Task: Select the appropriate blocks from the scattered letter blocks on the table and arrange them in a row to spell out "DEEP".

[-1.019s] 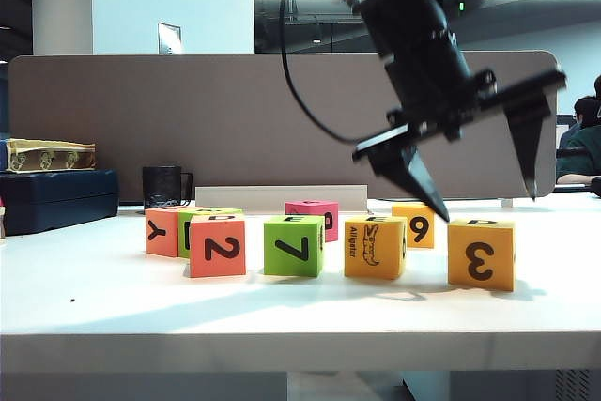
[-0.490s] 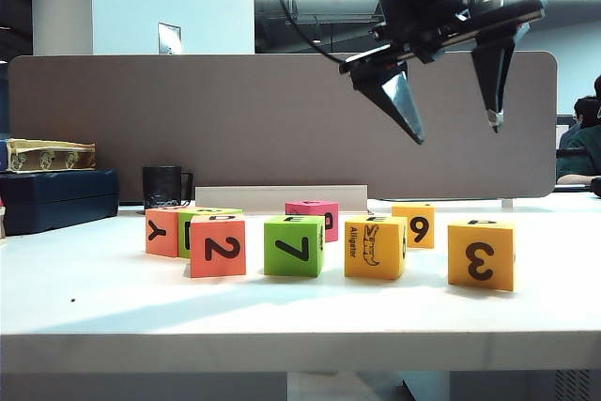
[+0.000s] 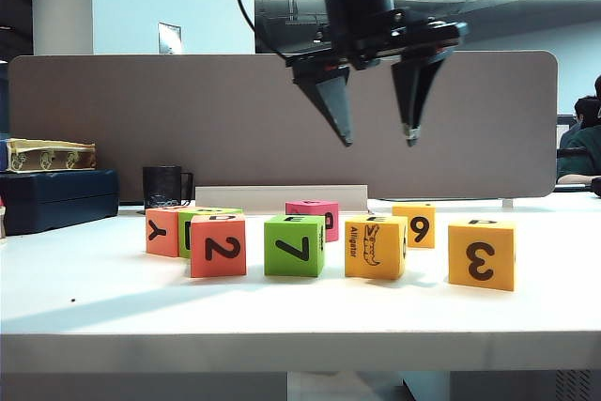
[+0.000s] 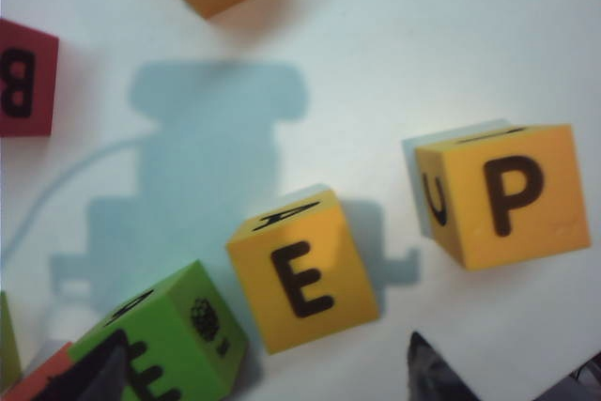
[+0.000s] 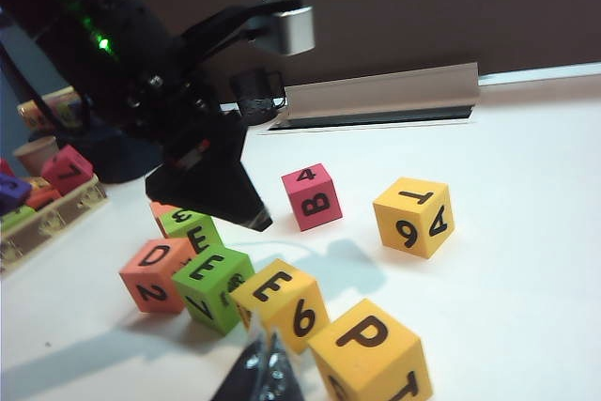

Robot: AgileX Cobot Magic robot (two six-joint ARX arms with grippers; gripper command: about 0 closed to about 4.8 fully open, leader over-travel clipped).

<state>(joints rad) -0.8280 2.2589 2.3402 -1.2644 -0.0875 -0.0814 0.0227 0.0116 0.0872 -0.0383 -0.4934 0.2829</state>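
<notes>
High above the row of blocks, the left gripper (image 3: 378, 141) now hangs empty with its fingers spread wide. A second ago it was down at the right end of the row, its fingers on either side of the yellow-orange "3" block (image 3: 481, 254). It has since lifted clear and swung back toward the middle. That block sits alone on the white table (image 3: 282, 316), so I judge the last letter as just placed and released.

The four chosen cubes stand in a line near the table's front edge. From the exterior camera their front faces read "2" on the salmon-orange block (image 3: 218, 246), "7" on the green block (image 3: 293, 246), the word "Alligator" beside a small drawing on the next yellow-orange block (image 3: 375, 247), then "3". Seen from the right wrist camera, their top faces read D, E, E, P in order, so the word appears spelled. The P block stands a little apart from its E neighbour, while the other three sit closer together.

Behind the row lie the leftovers:
- a pink cube (image 3: 315, 211) marked "B" and "4"
- a yellow-orange cube (image 3: 415, 224) marked "9", "T" and "A"
- a salmon "Y" cube (image 3: 160, 232)
- a second green cube (image 5: 188, 227) showing "E"

Only dark tips of the right gripper (image 5: 263, 373) show at the edge of its own camera's picture. They are together.
</notes>
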